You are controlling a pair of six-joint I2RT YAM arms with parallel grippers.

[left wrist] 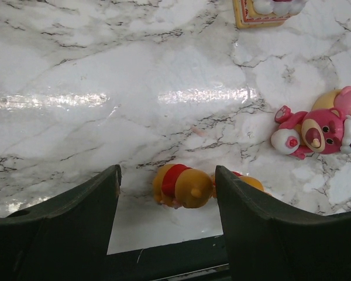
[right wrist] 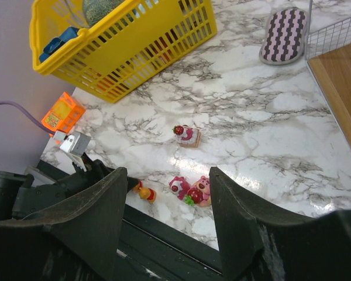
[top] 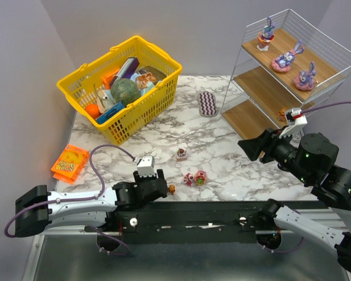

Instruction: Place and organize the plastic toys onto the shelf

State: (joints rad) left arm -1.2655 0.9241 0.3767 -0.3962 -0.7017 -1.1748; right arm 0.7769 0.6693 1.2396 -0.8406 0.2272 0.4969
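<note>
Item: orange bear (left wrist: pixel 181 186), on its side at marble table (left wrist: pixel 164 88) near edge, long axis finger-to-finger, betw. spread jaws of L gripper (left wrist: pixel 167 175), untouched; R gripper (top: pixel 250 147) spread, empty, by shelf (top: pixel 251 120).

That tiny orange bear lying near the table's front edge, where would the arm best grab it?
Probably across its red-shirted middle, coming down from above. The orange bear lies on its side on the table, so that rounded belly is its widest part; the left end effector hangs open with a finger either side of it.
</note>
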